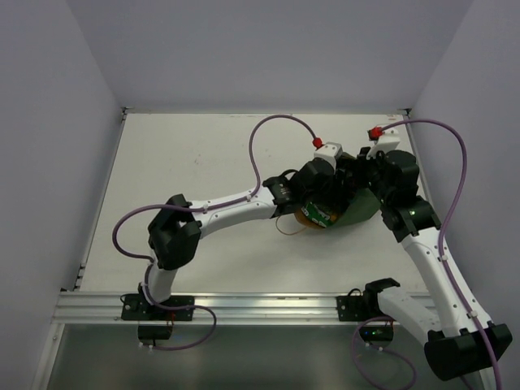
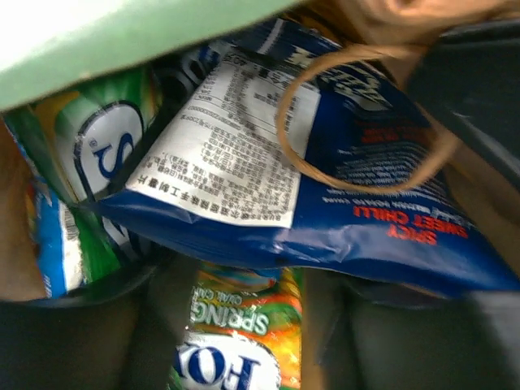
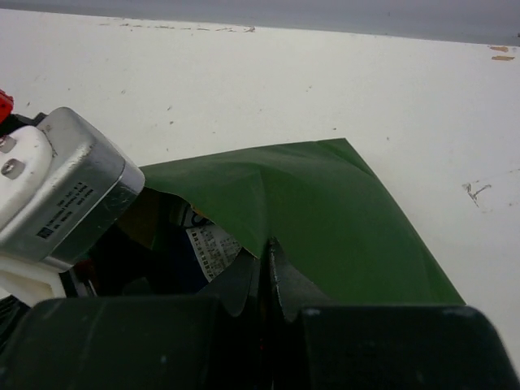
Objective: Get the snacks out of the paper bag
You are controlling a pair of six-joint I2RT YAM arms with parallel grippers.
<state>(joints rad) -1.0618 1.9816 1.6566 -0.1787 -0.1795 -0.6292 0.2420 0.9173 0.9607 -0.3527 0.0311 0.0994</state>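
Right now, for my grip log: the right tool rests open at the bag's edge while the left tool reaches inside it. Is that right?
Not quite. The right tool is shut, not open: it pinches the edge of the bag, as the right wrist view shows. The rest holds.

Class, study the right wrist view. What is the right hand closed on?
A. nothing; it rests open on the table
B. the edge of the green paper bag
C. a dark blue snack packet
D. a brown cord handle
B: the right hand is shut on the paper bag at its green edge, which runs down to where it is pinched.
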